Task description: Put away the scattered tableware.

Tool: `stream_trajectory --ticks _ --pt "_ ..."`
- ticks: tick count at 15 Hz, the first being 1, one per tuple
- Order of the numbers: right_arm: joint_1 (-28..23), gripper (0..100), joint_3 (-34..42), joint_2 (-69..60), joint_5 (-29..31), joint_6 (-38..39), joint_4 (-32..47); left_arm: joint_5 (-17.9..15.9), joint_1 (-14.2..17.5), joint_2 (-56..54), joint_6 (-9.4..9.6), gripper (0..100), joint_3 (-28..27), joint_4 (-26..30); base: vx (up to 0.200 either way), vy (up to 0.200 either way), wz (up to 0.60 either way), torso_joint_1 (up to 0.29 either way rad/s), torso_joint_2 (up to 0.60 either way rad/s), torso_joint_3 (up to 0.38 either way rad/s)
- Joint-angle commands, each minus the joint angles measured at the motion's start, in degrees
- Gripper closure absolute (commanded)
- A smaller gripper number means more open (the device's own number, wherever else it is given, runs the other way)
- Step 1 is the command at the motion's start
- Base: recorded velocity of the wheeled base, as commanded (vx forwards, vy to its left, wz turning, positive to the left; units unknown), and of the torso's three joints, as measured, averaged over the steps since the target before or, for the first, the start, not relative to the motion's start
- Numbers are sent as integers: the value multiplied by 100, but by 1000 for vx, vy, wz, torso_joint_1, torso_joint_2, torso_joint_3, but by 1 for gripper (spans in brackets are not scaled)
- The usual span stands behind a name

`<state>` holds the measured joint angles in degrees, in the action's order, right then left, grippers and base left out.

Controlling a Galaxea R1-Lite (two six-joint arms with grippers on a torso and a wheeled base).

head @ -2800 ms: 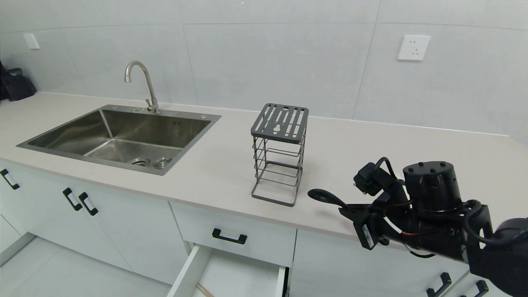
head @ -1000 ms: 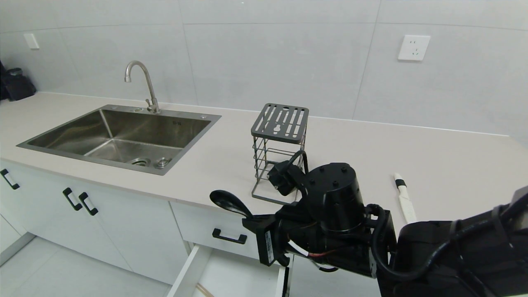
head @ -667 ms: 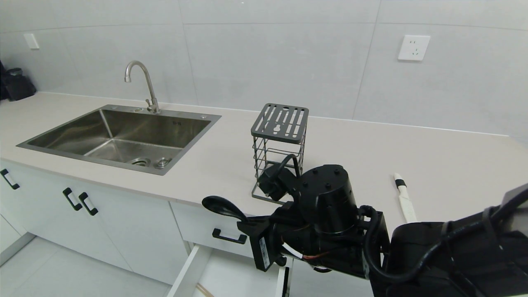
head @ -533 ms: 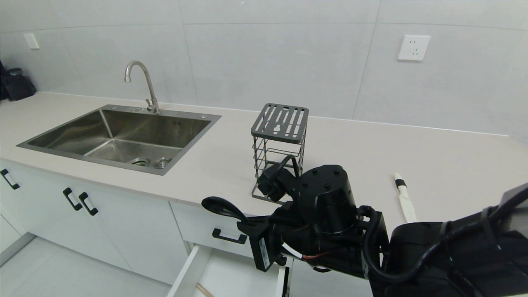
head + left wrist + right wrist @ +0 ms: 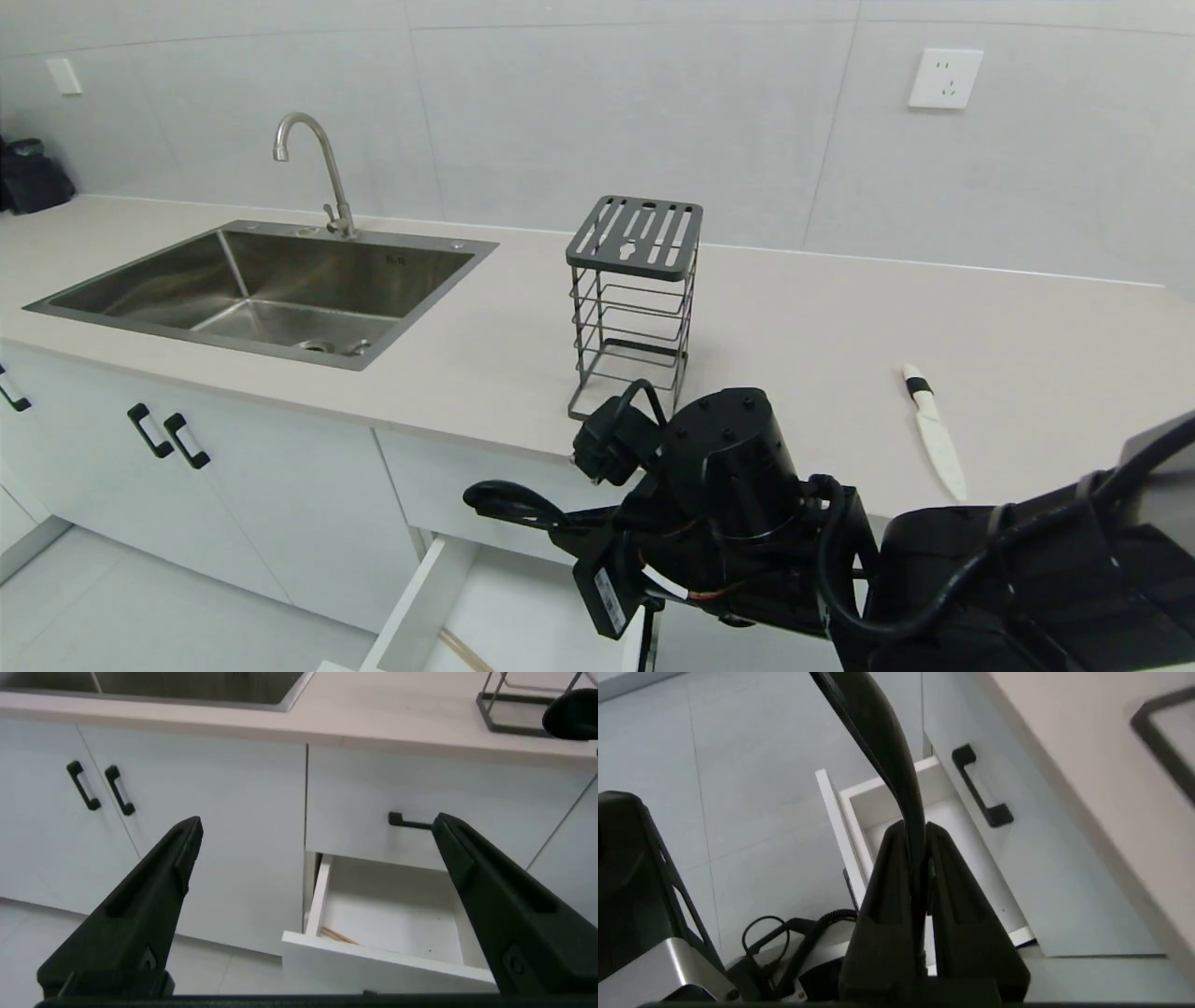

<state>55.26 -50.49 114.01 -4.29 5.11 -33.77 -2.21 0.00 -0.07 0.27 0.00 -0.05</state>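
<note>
On the counter (image 5: 822, 327) there is one sink (image 5: 187, 338) with one faucet (image 5: 322, 173) at the left end. One wire rack (image 5: 637, 238) stands mid-counter near the front edge, and one white knife (image 5: 936, 431) lies toward the right end. One black spoon (image 5: 509, 504) is in the air past the counter's front edge, above the one open drawer (image 5: 411, 607).

The left wrist view looks straight at the cabinet front. The left gripper (image 5: 318, 826) has its fingers spread wide with nothing between them. It faces two door handles (image 5: 86, 784) and the drawer (image 5: 374, 957), where a thin pale stick (image 5: 338, 937) lies against the side wall.

The right wrist view gives the grip up close. The right gripper (image 5: 920, 859) is clamped on the spoon (image 5: 878, 728) by its handle, with the drawer (image 5: 837, 812) below.
</note>
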Motion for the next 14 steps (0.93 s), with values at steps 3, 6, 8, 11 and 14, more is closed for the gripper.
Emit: stream_trajectory --ticks 3,6,8,11,14 --pt "2 100 -66 139 -28 -10 19 1 0 7 0 0 0 -4 0 0 0 -173 385 212" --pt "2 100 -268 192 -318 -1 283 1 0 7 0 0 0 -4 0 0 0 -28 72 36" --pt "2 100 -514 315 -371 -1 441 1 0 7 0 0 0 -4 0 0 0 -122 273 149" --pt "2 100 -892 544 -485 8 441 1 0 7 0 0 0 -4 0 0 0 -193 443 240" --pt "2 100 -954 614 -529 34 441 1 0 7 0 0 0 -4 0 0 0 -201 473 268"
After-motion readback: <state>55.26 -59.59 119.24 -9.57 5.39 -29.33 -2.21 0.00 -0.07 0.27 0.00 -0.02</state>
